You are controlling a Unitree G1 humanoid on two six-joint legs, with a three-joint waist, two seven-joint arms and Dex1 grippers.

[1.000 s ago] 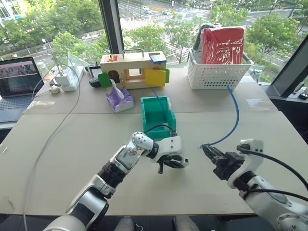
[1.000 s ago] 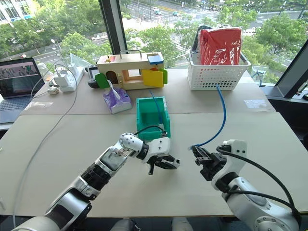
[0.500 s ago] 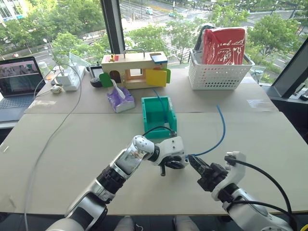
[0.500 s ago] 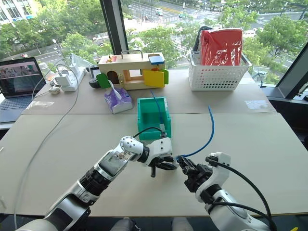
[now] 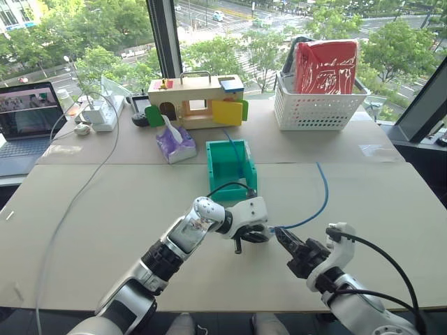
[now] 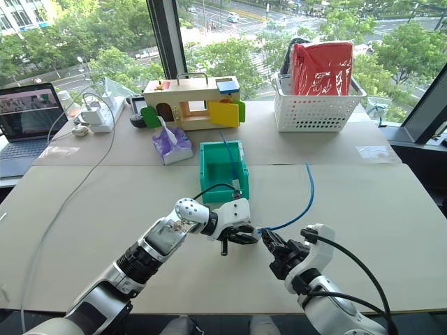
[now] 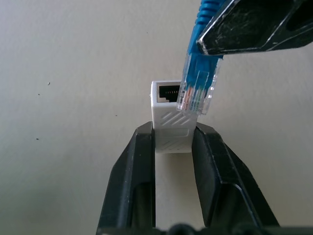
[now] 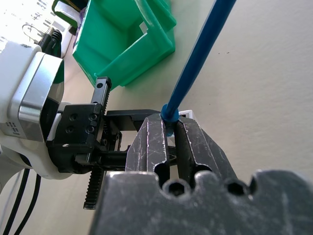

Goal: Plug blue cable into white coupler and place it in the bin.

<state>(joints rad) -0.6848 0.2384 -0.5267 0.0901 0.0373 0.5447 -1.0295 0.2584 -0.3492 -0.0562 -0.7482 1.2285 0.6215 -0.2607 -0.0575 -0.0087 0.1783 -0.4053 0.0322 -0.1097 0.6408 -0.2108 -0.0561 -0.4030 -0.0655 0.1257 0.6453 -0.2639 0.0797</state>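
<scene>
Head pair: high, facing forward and down across the table (image 5: 105, 202), wide; both eyes share the whole tabletop up to the window. Left wrist: very near, along its fingers (image 7: 137, 181). Right wrist: close, low over the tabletop, sharing the meeting grippers.

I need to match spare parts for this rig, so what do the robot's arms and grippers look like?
Both arms have glossy white shells with silver-grey and black jointed segments. The left arm carries a rounded white knob near the wrist and a thin black cable looping over it. The right arm has black cables arching along it. The left gripper and right gripper each have two black fingers, the right's scuffed, with round holes at their base.
</scene>
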